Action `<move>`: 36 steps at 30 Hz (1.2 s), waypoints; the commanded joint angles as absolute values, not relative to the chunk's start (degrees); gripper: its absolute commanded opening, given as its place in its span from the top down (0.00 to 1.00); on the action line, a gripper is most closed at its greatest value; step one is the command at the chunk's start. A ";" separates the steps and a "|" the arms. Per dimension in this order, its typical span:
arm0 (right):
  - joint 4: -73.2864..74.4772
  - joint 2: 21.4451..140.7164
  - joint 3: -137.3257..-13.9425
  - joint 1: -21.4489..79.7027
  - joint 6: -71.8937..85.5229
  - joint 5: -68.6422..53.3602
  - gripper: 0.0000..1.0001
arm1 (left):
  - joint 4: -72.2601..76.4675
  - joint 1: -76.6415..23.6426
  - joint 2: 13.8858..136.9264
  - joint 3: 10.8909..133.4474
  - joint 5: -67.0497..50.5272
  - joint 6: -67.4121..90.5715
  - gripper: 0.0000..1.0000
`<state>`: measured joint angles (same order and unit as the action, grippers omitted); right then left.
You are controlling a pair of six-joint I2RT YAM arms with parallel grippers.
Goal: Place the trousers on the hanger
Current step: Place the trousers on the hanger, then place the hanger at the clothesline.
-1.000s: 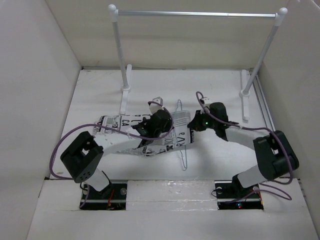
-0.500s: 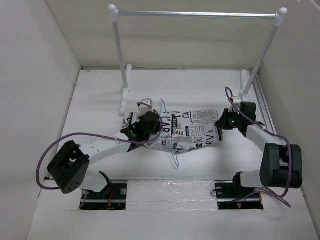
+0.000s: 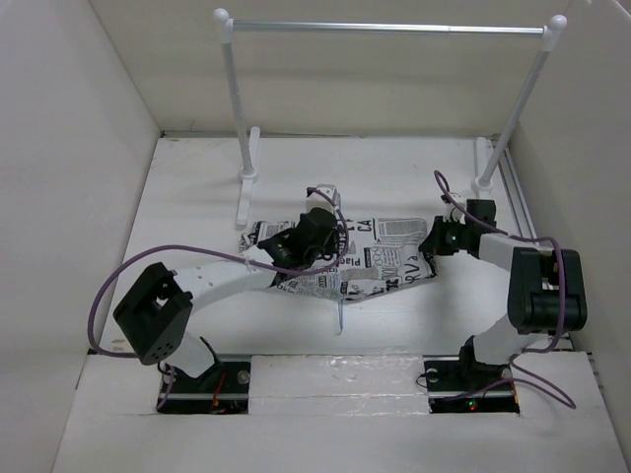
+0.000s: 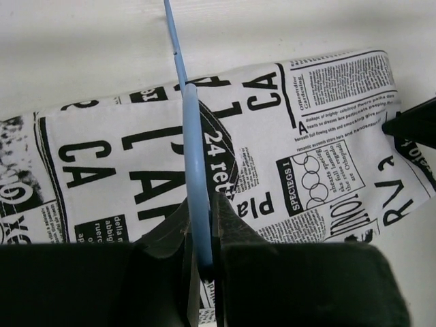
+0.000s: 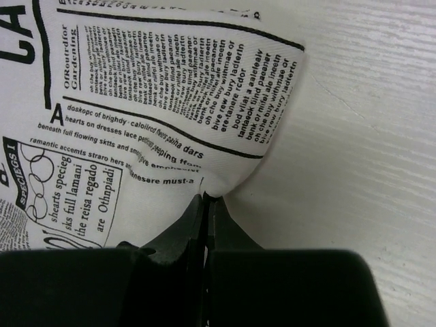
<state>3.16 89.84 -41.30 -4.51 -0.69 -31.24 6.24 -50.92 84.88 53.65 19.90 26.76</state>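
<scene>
The trousers (image 3: 385,261), white with black newsprint, lie spread flat across the middle of the table. The thin pale blue hanger (image 4: 189,136) runs across them, and one end (image 3: 340,313) sticks out past their near edge. My left gripper (image 3: 317,238) is over the trousers' left half, shut on the hanger wire (image 4: 201,204). Under that wire the printed cloth (image 4: 320,136) lies flat. My right gripper (image 3: 437,241) is at the trousers' right end. It is shut on a pinch of the cloth's edge (image 5: 206,199), just below a corner of the trousers (image 5: 136,102).
A white-posted rack stands at the back, with its left post (image 3: 242,118), right post (image 3: 513,108) and silver rail (image 3: 385,28). White walls close the table in on the left, right and back. Purple cables loop beside both arms.
My right gripper has drawn the trousers' end to the right, and the cloth now lies farther right. My left gripper swung left with the hanger, then came back.
</scene>
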 commanded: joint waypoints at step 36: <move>4.32 69.17 -72.69 36.99 22.14 -26.71 0.08 | -34.28 -47.64 87.80 118.66 13.98 24.35 1.00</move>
